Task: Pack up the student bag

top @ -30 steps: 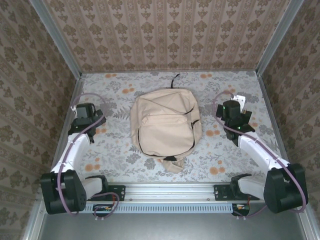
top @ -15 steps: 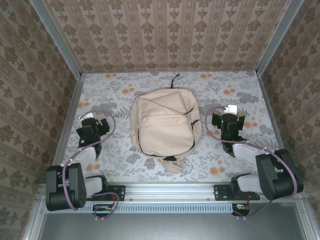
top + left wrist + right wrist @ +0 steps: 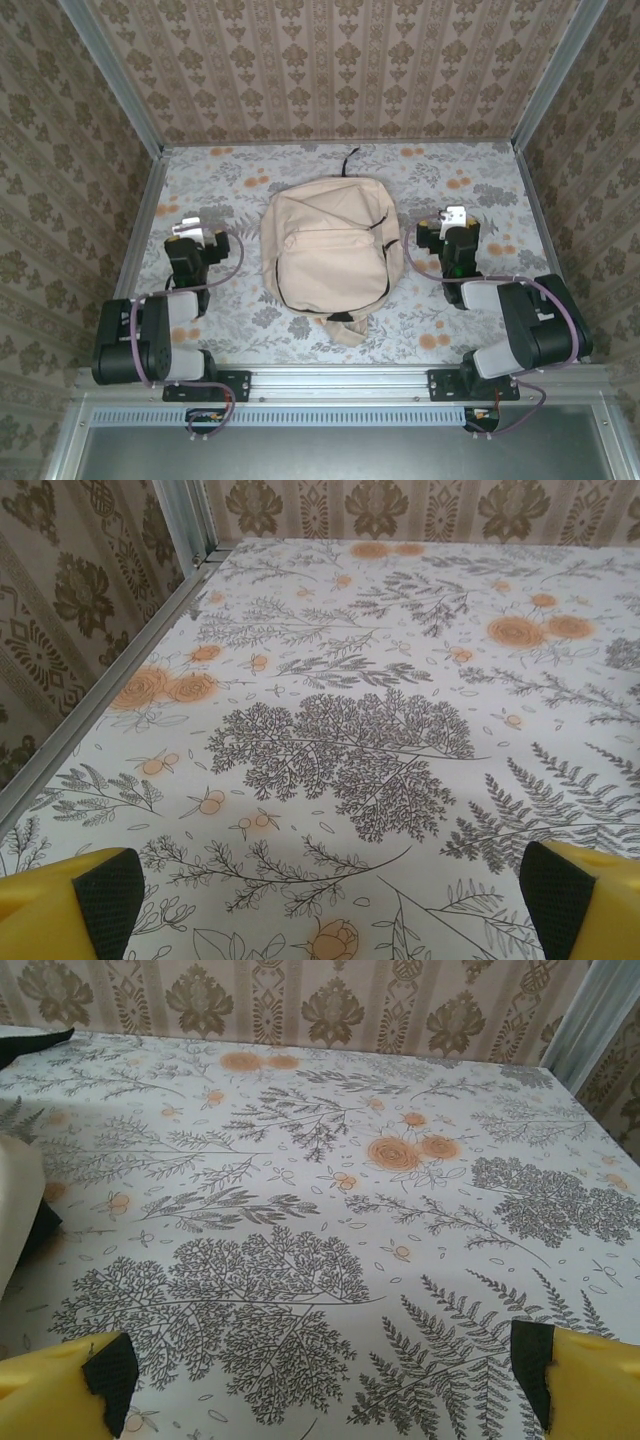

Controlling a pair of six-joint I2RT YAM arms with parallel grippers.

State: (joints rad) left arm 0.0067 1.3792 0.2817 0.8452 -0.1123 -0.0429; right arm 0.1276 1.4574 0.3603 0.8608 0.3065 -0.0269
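The student bag, a large cream fabric backpack with dark zipper lines, lies flat in the middle of the floral table, its black top loop pointing to the far wall. My left gripper rests left of the bag and apart from it. In the left wrist view it is open over bare tablecloth, its yellow fingers wide apart. My right gripper sits right of the bag, also apart. It is open with nothing between its fingers. A cream edge of the bag shows at the left of the right wrist view.
Patterned walls close in the table on three sides, with metal corner posts. A metal rail carrying the arm bases runs along the near edge. Bare floral tablecloth surrounds the bag.
Both arms have moved inward and down a little, and their grippers now sit slightly closer to the bag. Both grippers stayed open. The bag has not moved.
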